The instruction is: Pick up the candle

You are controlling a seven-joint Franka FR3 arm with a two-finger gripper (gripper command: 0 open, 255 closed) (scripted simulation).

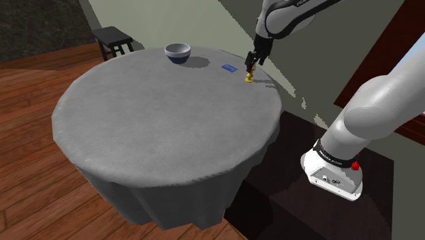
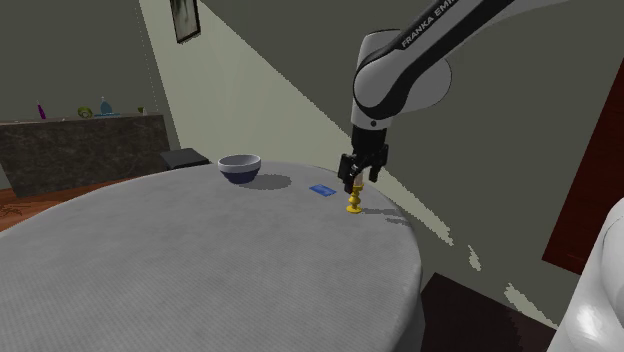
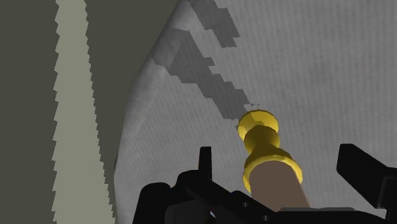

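Observation:
A small candle [image 1: 249, 77] in a yellow turned holder with a brownish top stands upright on the grey-clothed round table [image 1: 163, 123], near its far edge. My black gripper [image 1: 251, 63] hangs straight over it, pointing down. From the second exterior view the gripper [image 2: 355, 182] reaches down around the top of the candle [image 2: 353, 204]. In the wrist view the candle [image 3: 267, 153] stands between the two fingers of my gripper [image 3: 275, 153], which is open; both fingers stand apart from it with a gap on each side.
A grey-blue bowl [image 1: 178, 52] and a flat blue card [image 1: 229, 67] lie on the table beside the candle. The table's edge [image 3: 127, 146] drops off close behind the candle. A dark stool [image 1: 113, 39] stands beyond the table, and a dark counter [image 2: 85, 150] runs along the wall.

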